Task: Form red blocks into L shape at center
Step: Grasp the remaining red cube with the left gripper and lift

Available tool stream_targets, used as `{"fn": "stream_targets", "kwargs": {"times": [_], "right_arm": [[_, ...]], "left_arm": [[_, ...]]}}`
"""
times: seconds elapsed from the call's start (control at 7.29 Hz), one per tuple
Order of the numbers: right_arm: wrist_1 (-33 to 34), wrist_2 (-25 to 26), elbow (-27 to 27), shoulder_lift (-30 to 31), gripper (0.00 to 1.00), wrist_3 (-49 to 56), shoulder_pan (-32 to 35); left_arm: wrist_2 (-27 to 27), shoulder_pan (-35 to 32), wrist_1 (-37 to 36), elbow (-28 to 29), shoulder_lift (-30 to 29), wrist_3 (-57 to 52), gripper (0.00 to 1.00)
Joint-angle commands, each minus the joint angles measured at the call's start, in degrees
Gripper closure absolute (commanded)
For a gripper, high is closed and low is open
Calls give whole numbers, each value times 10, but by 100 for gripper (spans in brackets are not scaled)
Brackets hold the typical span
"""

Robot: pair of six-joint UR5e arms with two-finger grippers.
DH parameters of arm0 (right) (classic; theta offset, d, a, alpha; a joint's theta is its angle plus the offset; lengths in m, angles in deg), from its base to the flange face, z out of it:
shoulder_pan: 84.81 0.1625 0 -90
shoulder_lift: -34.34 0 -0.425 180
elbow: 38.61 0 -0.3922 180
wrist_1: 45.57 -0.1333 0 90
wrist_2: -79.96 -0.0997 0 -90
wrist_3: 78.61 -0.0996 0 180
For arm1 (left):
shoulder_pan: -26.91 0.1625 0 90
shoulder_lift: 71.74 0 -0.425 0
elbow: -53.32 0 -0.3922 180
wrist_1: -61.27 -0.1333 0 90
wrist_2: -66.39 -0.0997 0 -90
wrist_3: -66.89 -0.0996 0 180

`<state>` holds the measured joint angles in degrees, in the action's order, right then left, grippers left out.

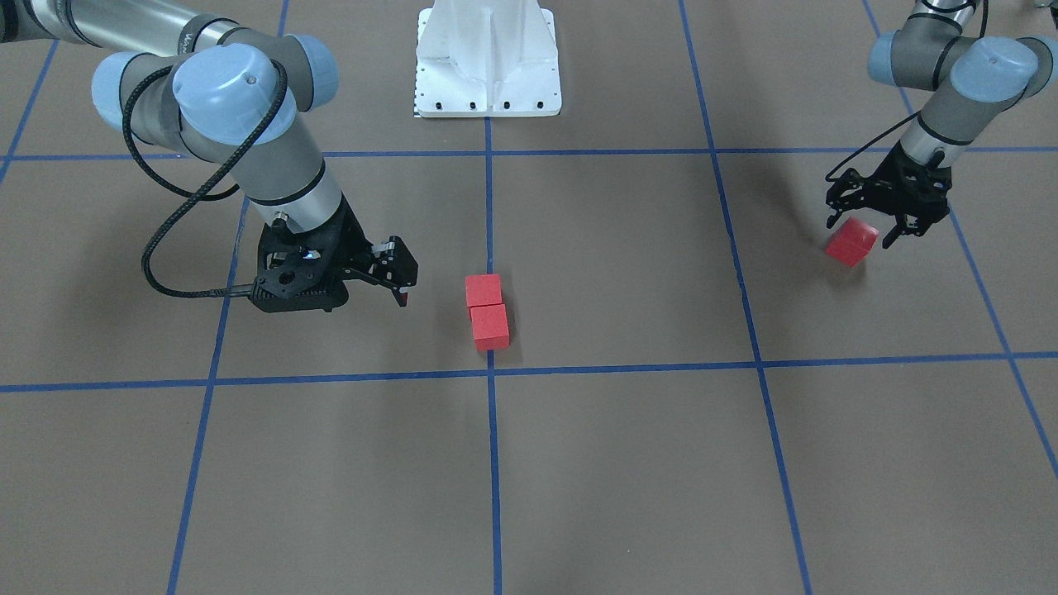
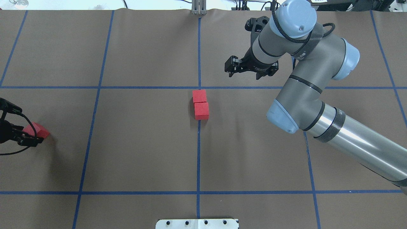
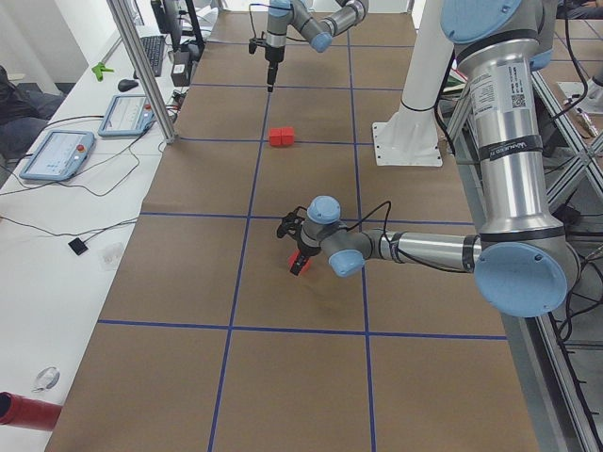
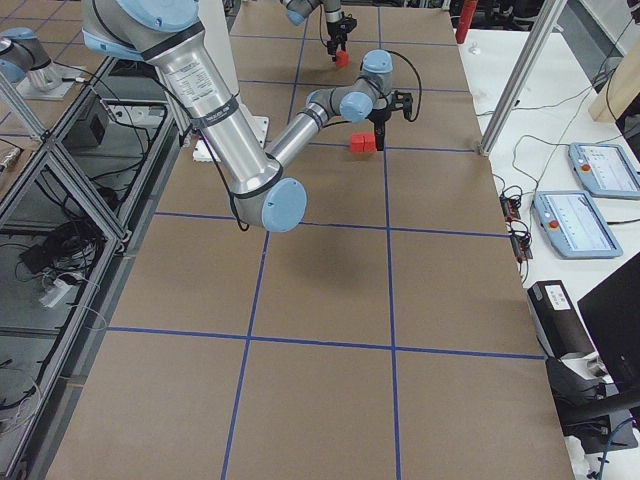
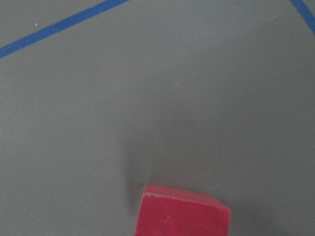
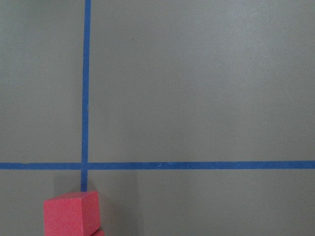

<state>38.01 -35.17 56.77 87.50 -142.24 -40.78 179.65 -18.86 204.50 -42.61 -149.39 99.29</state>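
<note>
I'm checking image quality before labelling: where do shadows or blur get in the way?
Front-facing view: soft shadows beside both arms, the red blocks sharp. Left wrist view: the lone red block is cropped and slightly soft, with a faint shadow. Overhead view: even light, mild glare on the right arm's metal tube.

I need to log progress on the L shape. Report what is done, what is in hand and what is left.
Done: two small matte red cubes sit touching in a line on the blue tape line, beside the centre crossing. In hand: the left gripper is around the third small red cube, far out on the robot's left, its jaws apart. The right gripper hangs empty near the pair. Left: carry that cube over to form the L's foot.
</note>
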Motion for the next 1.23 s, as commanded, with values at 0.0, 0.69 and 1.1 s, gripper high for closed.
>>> {"fn": "stream_targets", "kwargs": {"times": [0.0,0.69,1.1], "right_arm": [[0,0,1,-1,1,0,0],[1,-4,4,-1,1,1,5],[0,-11,4,6,1,18,18]], "left_arm": [[1,1,6,5,0,0,39],[84,-6,-8,-8,-18,4,100],[81,-32,-131,-14,-127,-1,100]]}}
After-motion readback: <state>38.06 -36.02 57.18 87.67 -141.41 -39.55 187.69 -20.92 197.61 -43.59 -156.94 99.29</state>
